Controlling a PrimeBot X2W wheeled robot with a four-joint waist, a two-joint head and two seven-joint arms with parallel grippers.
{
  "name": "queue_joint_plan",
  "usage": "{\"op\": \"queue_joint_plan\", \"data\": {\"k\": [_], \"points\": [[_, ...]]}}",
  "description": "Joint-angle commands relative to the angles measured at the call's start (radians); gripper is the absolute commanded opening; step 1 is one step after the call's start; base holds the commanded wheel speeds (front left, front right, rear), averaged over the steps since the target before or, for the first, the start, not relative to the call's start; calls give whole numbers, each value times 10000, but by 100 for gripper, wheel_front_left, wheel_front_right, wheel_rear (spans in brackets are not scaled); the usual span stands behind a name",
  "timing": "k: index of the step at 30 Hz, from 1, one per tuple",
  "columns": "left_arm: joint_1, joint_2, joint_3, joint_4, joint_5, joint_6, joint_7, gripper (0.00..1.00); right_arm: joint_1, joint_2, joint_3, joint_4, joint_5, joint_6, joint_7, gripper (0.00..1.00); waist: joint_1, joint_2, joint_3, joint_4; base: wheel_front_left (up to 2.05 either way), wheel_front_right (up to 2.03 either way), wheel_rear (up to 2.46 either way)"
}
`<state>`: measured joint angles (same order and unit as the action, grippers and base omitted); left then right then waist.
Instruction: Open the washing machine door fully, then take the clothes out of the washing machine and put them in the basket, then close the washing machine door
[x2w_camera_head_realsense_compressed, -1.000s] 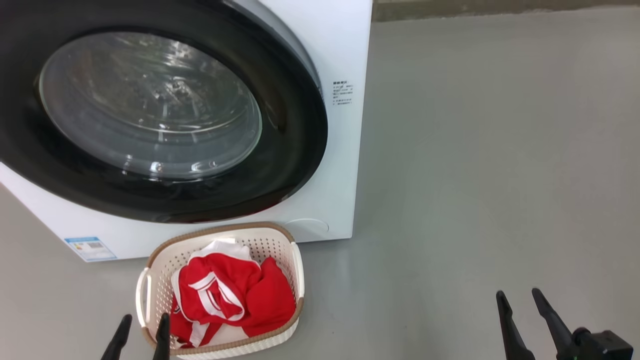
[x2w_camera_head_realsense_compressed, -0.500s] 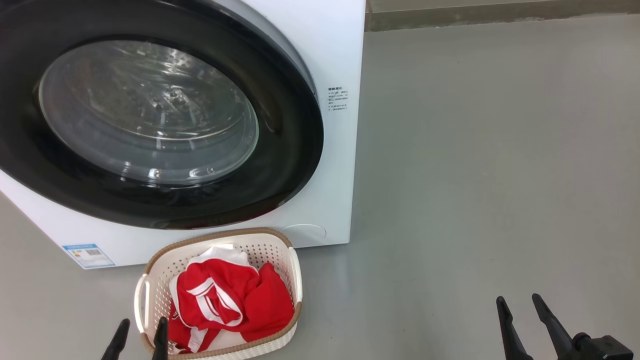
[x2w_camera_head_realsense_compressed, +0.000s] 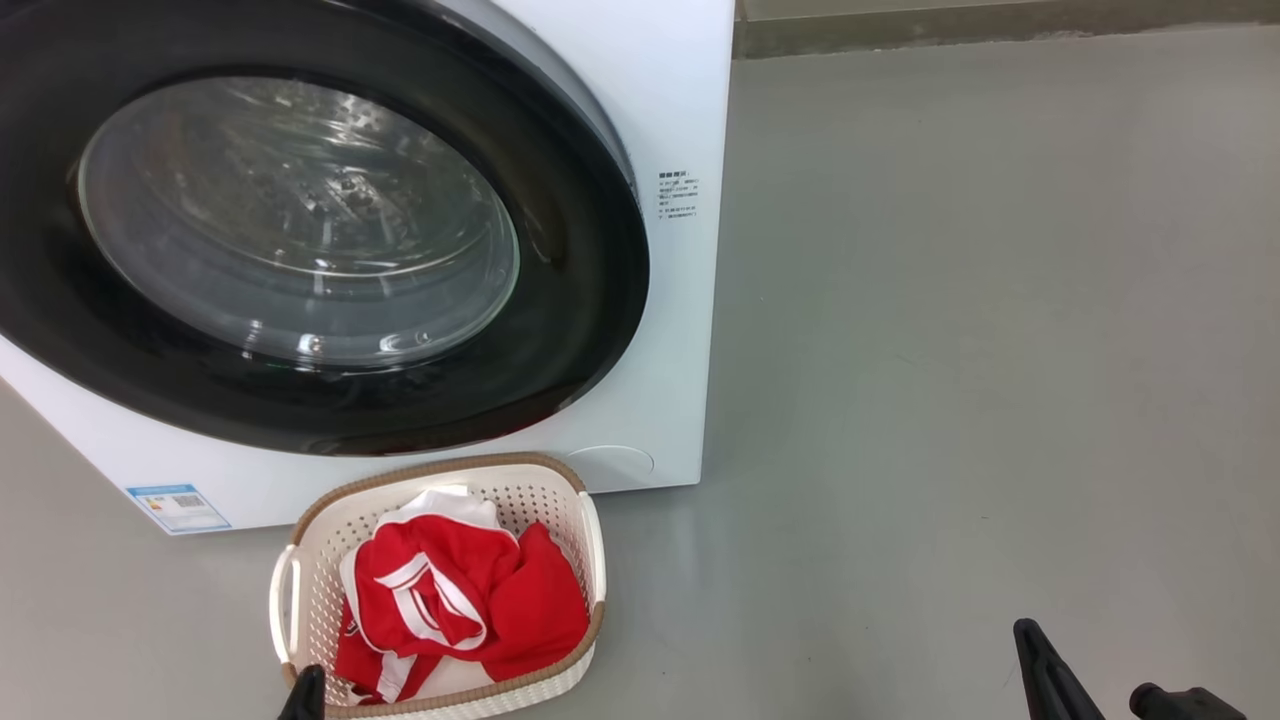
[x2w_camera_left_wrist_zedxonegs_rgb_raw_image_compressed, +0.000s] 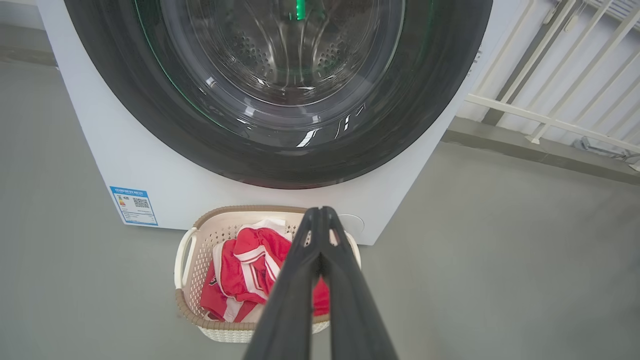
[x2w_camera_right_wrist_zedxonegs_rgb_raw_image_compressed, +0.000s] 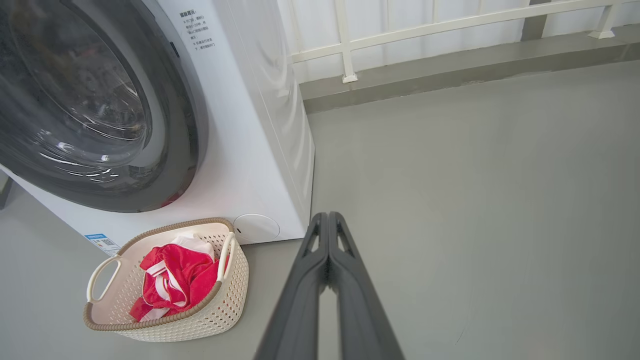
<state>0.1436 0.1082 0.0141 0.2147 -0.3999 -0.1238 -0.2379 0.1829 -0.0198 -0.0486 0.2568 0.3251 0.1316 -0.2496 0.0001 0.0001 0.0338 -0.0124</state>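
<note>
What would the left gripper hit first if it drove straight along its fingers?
Probably the washing machine front under the door, once the left gripper clears the basket; depth is unclear, so the far rim could come first.

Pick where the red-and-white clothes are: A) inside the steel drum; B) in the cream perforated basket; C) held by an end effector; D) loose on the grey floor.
B: the red-and-white clothes lie heaped inside the cream perforated plastic basket before the white washing machine.

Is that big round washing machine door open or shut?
Shut. The washing machine door lies flush against the white front of the washing machine, and the steel drum shows only through its glass.
</note>
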Motion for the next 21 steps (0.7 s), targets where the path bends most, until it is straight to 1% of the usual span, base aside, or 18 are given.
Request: {"op": "queue_joint_plan", "data": {"k": [1,3,7,21], "points": [[-108,125,89,-195,-255,-3,49,0,-90,-79,14,-233,358,0,50,0,14,-1,-14,3,0,0,0],[-141,115,101,-193,-455,-4,105,0,-130,-97,20,-236,584,-1,97,0,22,-1,-32,5,0,0,0],[-225,96,126,-165,-853,-6,217,0,-229,-132,34,-220,1031,-1,189,0,2,-1,-25,9,0,0,0],[-518,23,223,-99,-2242,-14,612,0,-566,-231,57,-203,2571,-2,525,0,0,-1,-54,23,0,0,0]]}}
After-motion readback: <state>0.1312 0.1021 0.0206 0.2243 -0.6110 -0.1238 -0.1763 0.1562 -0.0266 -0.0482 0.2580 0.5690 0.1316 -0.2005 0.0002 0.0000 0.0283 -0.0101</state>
